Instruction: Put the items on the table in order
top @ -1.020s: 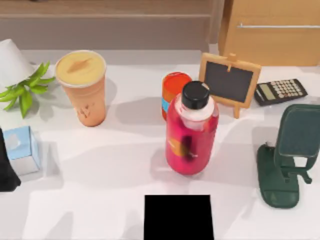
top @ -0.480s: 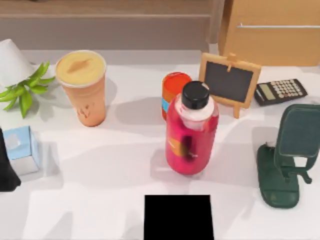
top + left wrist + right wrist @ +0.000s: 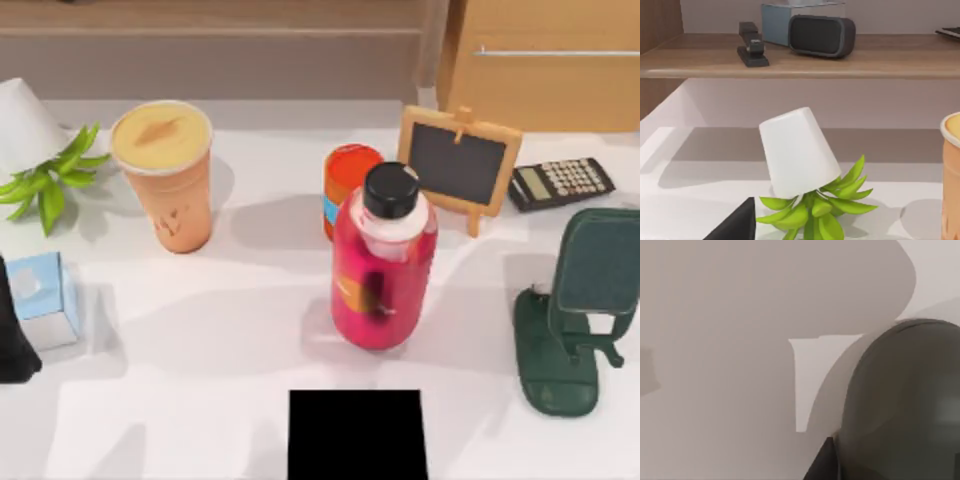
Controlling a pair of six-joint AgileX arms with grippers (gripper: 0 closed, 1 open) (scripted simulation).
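Two of the items could be placed on the tabletop (image 3: 200, 340). The orange cup (image 3: 163, 175) stood upright toward the back left. The tissue box (image 3: 42, 298) sat near the left edge, well apart from the cup.

A black shape (image 3: 12, 340) at that left edge, touching or just beside the box, looked like the left pincer. Whether it was clenched or released could not be told. From its wrist, the cup's rim (image 3: 951, 131) showed off to one side beyond a tipped white pot of green leaves (image 3: 800, 165).

The right arm's camera sat close over the tabletop beside a dark grey rounded shape (image 3: 900, 405). This may have been the mouse, though I could not be sure, and that pincer's state could not be told either.

Nothing of the task's own looked lined up. A red bottle (image 3: 385, 260), an orange can (image 3: 350, 180), a small chalkboard (image 3: 460, 160), a calculator (image 3: 560, 183) and a green stand (image 3: 575, 310) stood across the middle and right. A black square (image 3: 357, 435) lay at the front.

I judged the job to be at an early stage: the box was perhaps being approached, and the cup was untouched.
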